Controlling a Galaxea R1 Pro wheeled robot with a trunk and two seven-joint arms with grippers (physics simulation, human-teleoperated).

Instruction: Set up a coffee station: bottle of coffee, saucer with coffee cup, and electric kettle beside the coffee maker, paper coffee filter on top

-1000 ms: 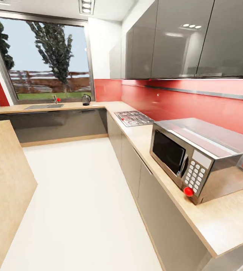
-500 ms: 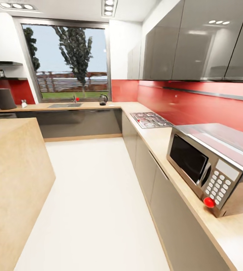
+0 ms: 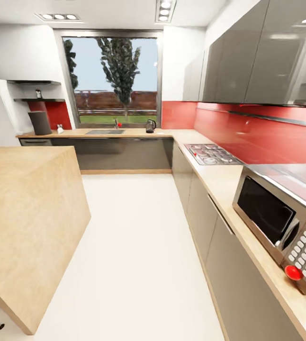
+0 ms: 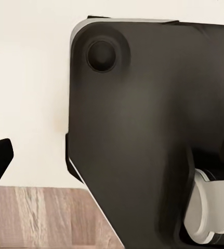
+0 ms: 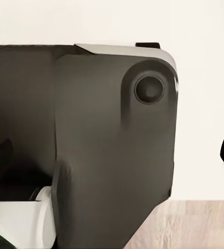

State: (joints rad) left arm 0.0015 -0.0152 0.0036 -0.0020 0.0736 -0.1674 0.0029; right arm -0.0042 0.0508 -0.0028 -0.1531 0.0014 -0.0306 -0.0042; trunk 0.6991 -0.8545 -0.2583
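Beyond white floor (image 3: 134, 246), both wrist views face dark robot bodywork (image 4: 143, 135); gripper states cannot be told.

A kitchen with a white floor (image 3: 139, 255) stretches toward a far window (image 3: 112, 78). Along the right side runs the beige wood-grain worktop (image 3: 219, 182) over glossy grey cabinet fronts, carrying a black-and-steel microwave (image 3: 285, 222) nearest and a gas hob (image 3: 212, 154) farther along. The worktop turns left under the window, where a sink (image 3: 104, 132) is set in it and the electric kettle (image 3: 150, 126) stands to the sink's right. At the far left the dark-grey coffee maker (image 3: 40, 122) stands below the kitchen shelf (image 3: 35, 100). A wooden island (image 3: 25, 213) sits near left.
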